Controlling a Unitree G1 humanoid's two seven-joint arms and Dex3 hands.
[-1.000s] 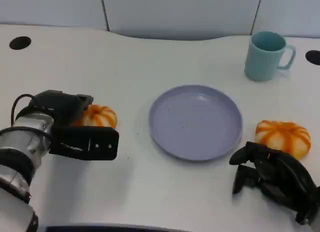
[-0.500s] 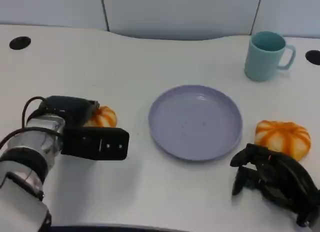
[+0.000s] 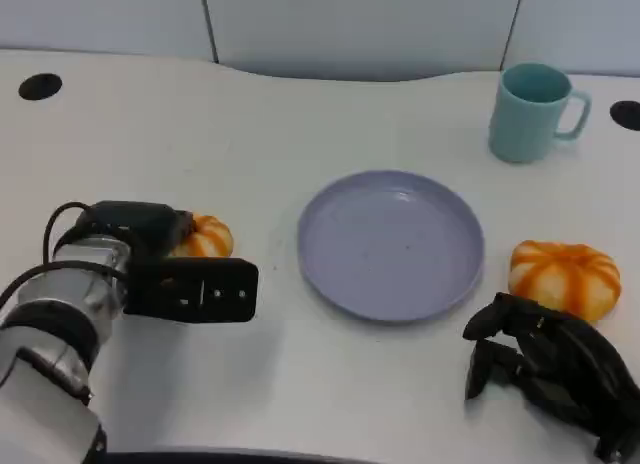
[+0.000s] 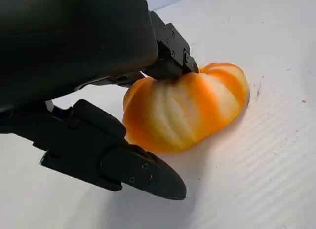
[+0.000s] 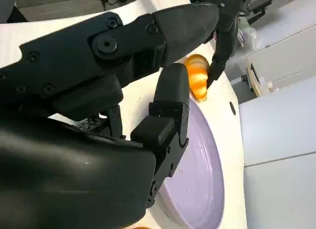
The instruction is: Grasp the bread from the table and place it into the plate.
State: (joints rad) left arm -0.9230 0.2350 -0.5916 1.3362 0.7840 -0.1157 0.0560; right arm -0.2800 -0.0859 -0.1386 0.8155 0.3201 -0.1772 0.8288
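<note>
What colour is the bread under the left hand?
Orange with pale cream stripes; the bread shows best in the left wrist view.

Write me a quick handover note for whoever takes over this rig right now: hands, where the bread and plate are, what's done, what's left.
Left hand: around the left bread on the table, one finger touching its top, one lying beside it; not lifted.
Right hand: holds nothing, fingers curled, just short of the right bread.
Plate: between the two breads, nothing on it.
Done: left hand has reached the bread.
Left: close the grasp, lift, place it in the plate.
</note>
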